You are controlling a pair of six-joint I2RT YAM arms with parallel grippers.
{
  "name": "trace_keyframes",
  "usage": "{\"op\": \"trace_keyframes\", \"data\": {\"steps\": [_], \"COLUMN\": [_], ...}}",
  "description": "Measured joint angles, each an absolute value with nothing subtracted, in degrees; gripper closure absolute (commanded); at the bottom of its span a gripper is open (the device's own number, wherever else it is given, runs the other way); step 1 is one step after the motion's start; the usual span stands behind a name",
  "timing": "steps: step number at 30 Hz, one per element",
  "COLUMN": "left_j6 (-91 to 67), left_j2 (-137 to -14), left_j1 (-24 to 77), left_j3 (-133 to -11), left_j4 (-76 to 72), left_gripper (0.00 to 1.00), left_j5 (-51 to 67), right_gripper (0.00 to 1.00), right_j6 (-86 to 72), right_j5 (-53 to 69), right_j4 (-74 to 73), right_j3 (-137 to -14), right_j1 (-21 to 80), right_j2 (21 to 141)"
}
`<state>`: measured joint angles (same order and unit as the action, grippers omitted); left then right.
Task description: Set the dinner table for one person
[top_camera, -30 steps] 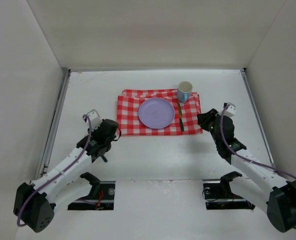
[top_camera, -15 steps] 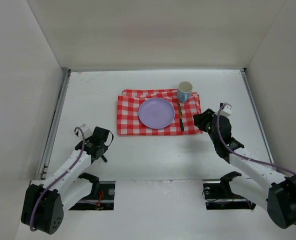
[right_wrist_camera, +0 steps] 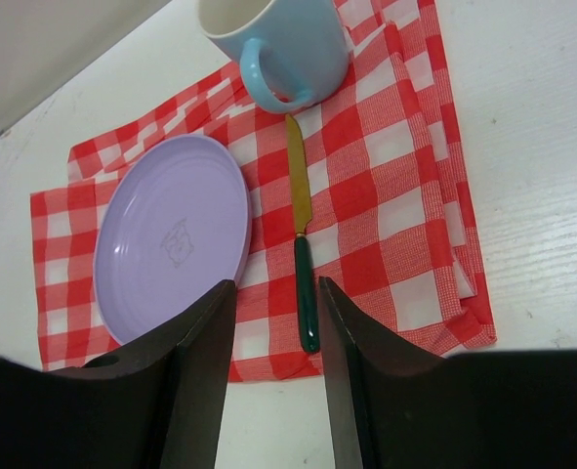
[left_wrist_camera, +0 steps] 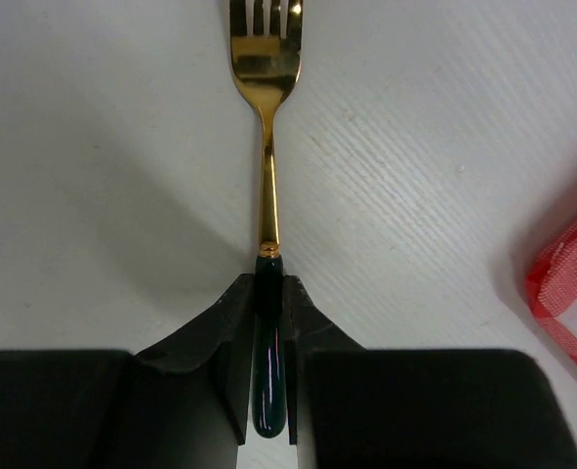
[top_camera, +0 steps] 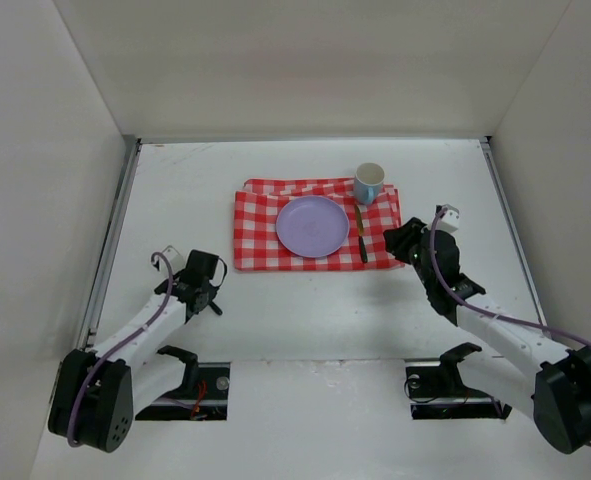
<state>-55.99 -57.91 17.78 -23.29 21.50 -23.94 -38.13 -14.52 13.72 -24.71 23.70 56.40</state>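
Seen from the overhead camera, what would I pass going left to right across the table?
In order: left gripper pinching a fork, purple plate, knife, right gripper. The blue mug overlaps the knife's span, so I skip it.

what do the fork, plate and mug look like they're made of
Fork: polished gold-toned metal, mirror glints, with a glossy dark green handle, perhaps resin or enamel. Plate: matte lilac, raised rim, likely plastic or glazed ceramic. Mug: smooth light blue, probably glazed ceramic.
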Motion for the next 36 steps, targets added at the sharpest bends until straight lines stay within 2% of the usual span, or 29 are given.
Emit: {"op": "trace_keyframes", "data": {"steps": [6, 13, 20, 28, 36], "left_j6": [-53.4, -46.0, -37.9, -32.3, -29.4], "left_j2": [-56.9, -52.0, -69.6, -83.4, -94.2], "left_j1": [20.8, 27.6, 35.0, 34.2, 32.1], "left_j3": [-23.2, -27.4, -38.8, -50.3, -56.3], "left_j4": [20.0, 18.1, 7.6, 3.8, 3.4], "left_gripper": [1.00, 1.00, 0.99, 0.98, 0.98], "left_j5": [-23.5, -27.2, -28.2, -25.1, -22.5], "right_gripper": [0.51, 0.50, 0.50, 0.49, 0.49], "right_j6": [-38.1, -38.1, -37.8, -37.3, -36.9], "right_j5": [-14.6, -14.6, -15.4, -16.1, -16.5], "right_j4": [13.9, 14.1, 14.6, 15.0, 15.1], "right_j3": [-24.7, -24.7, -24.7, -25.4, -25.5], "right_j1": [23.7, 23.7, 24.5, 25.9, 26.0], "right_j2": [56.7, 58.7, 60.2, 62.1, 62.4]}}
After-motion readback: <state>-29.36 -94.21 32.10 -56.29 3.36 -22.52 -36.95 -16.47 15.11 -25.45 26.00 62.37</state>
